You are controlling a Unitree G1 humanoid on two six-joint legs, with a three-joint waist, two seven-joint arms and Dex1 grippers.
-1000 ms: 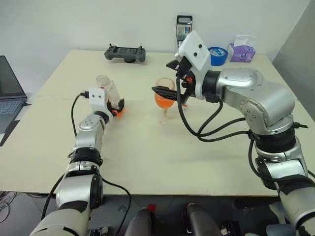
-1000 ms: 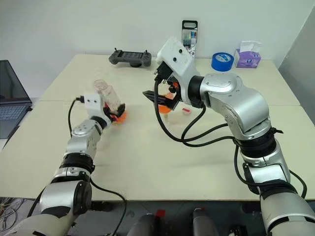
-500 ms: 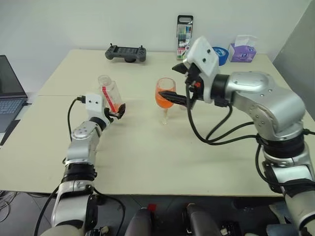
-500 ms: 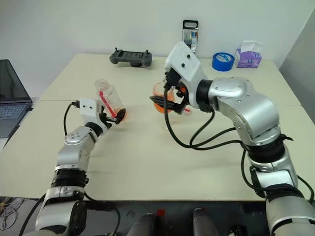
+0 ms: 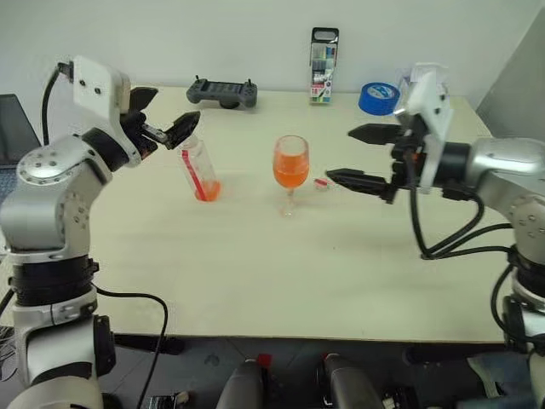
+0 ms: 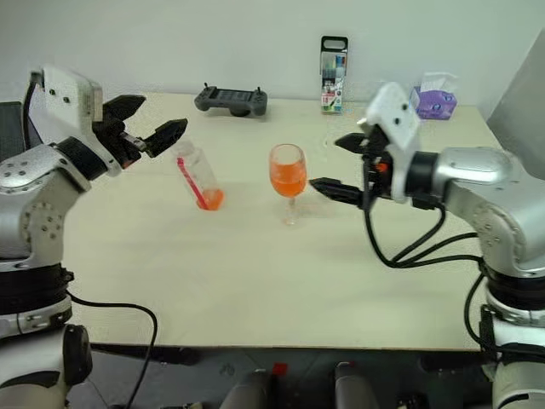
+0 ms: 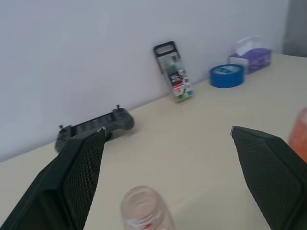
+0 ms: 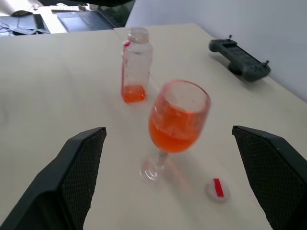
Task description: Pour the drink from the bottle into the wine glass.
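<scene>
While the glass (image 5: 290, 165) is standing about half full of orange drink (image 8: 171, 134) near the middle of the table (image 5: 255, 264), the bottle (image 5: 198, 173) is standing uncapped to its left with just a little drink left at the bottom, so the pour looks done. Judging from this, the main risk is a knock: the glass is top-heavy on a thin stem, and the right gripper (image 5: 361, 155) is hanging just beside it at bowl height, so a sideways sweep could tip it and spill. The nearly empty bottle would topple easily too, with the left gripper (image 5: 168, 116) hovering above and left of its mouth. A small red-and-white cap (image 8: 217, 189) is lying by the glass foot. Both grippers are spread wide apart, holding nothing and touching nothing.
</scene>
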